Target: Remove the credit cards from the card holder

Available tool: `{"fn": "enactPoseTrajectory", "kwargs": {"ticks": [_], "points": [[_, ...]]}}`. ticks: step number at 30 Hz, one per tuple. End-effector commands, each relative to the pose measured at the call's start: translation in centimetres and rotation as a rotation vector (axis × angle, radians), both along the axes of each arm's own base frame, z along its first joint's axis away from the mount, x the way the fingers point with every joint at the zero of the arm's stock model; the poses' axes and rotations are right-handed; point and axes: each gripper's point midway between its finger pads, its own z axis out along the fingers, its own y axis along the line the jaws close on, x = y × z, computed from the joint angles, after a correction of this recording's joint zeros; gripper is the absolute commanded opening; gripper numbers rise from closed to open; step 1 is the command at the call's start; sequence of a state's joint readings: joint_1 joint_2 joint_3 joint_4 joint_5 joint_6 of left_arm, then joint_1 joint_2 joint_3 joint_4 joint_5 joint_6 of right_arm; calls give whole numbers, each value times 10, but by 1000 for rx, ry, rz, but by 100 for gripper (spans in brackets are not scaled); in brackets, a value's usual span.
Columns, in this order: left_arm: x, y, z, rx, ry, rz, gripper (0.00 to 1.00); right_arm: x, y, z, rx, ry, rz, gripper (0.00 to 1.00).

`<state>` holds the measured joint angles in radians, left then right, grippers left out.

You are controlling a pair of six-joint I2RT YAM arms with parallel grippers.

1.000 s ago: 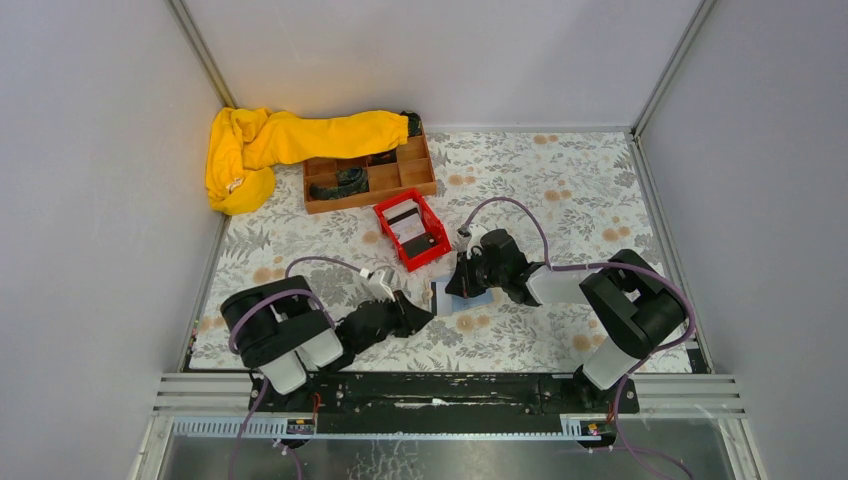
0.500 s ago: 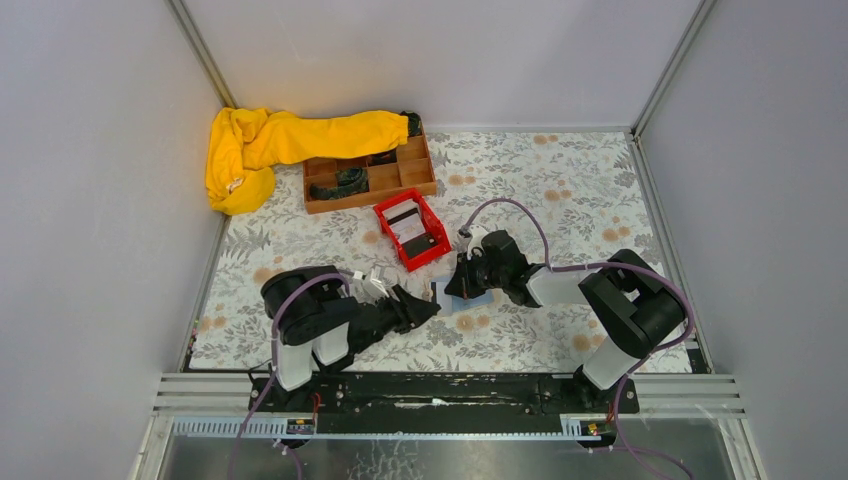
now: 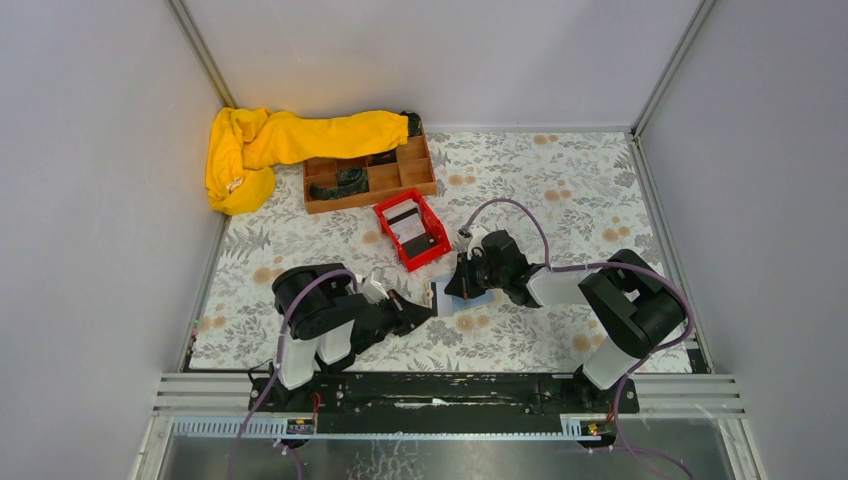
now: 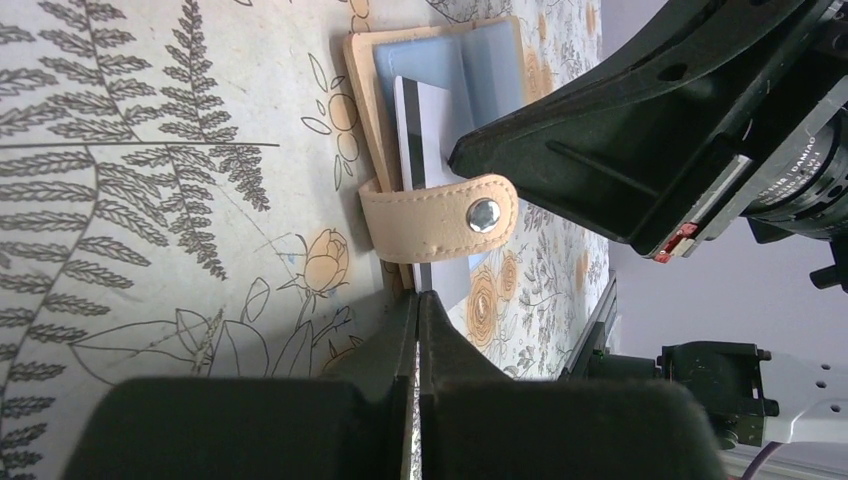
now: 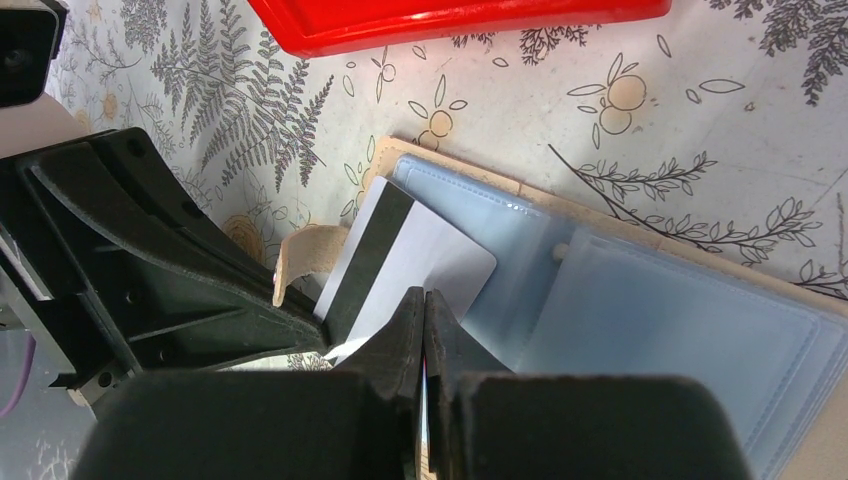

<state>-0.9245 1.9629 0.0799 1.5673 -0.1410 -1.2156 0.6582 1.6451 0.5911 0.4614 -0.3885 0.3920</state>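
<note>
Left wrist view: holder lies open on the counter, one card half out, nipped by the closed left pincer; right pincer, closed too, presses the holder. Pulling looks unfinished.

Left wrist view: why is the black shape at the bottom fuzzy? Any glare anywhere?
Left wrist: the left tool sits too near the lens, so it blurs; the snap glints. Right wrist: right tool equally soft, faint glare on the card holder sleeve.
</note>
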Motion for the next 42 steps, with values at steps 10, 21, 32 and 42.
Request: {"fn": "enactPoseTrajectory", "kwargs": {"ticks": [10,21,32,42], "points": [[-21,22,30,0,-109,-58,0,9,-17,21,70,-12,-59,14],[-31,5,72,-73,-275,-187,0,14,-27,101,271,-267,-104,44],[-21,0,113,-92,-417,-175,0,-30,-19,175,495,-407,134,48],[-23,1,125,-120,-445,-187,0,-31,-24,189,544,-449,100,45]]}}
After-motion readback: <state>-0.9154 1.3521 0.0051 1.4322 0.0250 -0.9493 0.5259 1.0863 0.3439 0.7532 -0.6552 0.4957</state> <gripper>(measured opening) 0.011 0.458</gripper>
